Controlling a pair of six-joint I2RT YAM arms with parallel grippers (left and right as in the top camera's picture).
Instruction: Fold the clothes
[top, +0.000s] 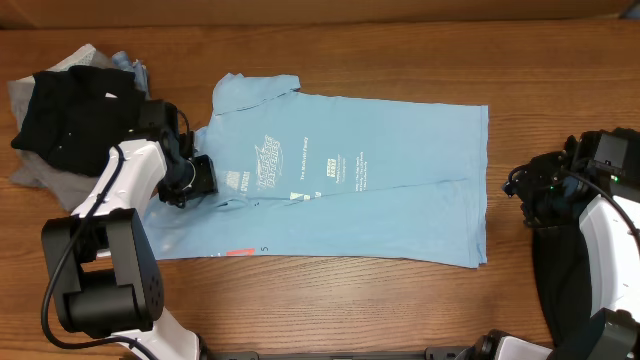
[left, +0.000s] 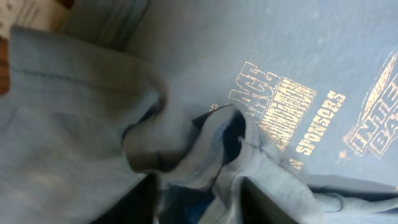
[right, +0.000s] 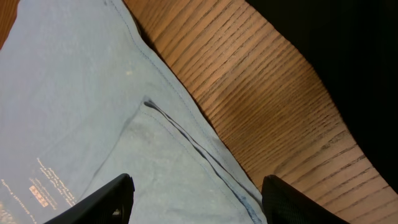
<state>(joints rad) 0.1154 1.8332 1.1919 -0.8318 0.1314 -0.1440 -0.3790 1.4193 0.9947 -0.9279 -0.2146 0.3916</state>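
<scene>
A light blue T-shirt (top: 370, 180) with small white print lies spread across the middle of the table. My left gripper (top: 205, 177) sits at the shirt's left end and is closing on a bunched fold of its cloth (left: 205, 158). My right gripper (top: 530, 195) is open and empty, off the shirt's right edge; in the right wrist view its jaws (right: 196, 199) hover above the shirt's hem (right: 186, 134). A pile of black and grey clothes (top: 65, 115) lies at the far left.
Bare wooden table (top: 560, 80) surrounds the shirt, also visible in the right wrist view (right: 261, 81). A small red tag (top: 240, 252) shows at the shirt's lower left edge. The left arm's base (top: 110, 290) stands at the front left.
</scene>
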